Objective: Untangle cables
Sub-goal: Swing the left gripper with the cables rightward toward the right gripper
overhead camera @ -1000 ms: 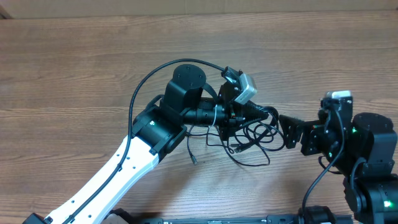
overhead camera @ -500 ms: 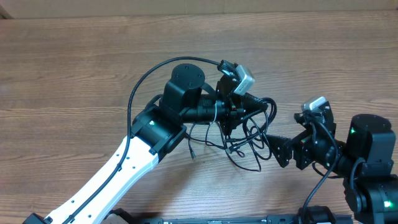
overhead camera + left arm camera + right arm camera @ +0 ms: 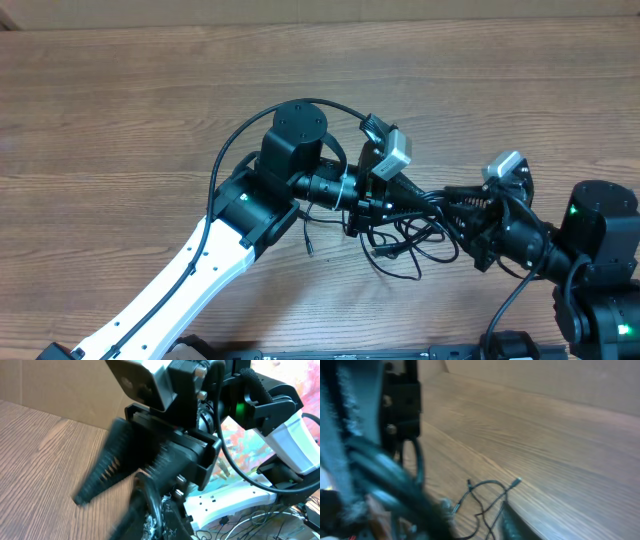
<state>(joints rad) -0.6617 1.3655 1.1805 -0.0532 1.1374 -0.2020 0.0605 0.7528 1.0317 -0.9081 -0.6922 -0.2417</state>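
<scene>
My left hand [image 3: 398, 195] is closed tight on the cables [image 3: 410, 238]. Their black loops spread over the desk [image 3: 120, 110] just below and between my two hands. My right hand [image 3: 455, 200] reaches into the same tangle, too blurred for me to tell whether it grips.

Table [image 3: 120, 120]: wood grain, matt, smooth. Cables [image 3: 400, 234]: black jacket, slight sheen. Left arm [image 3: 190, 270]: white glossy plastic shell, black matt joint housings. Wall [image 3: 55, 385]: brown cardboard, matt.
</scene>
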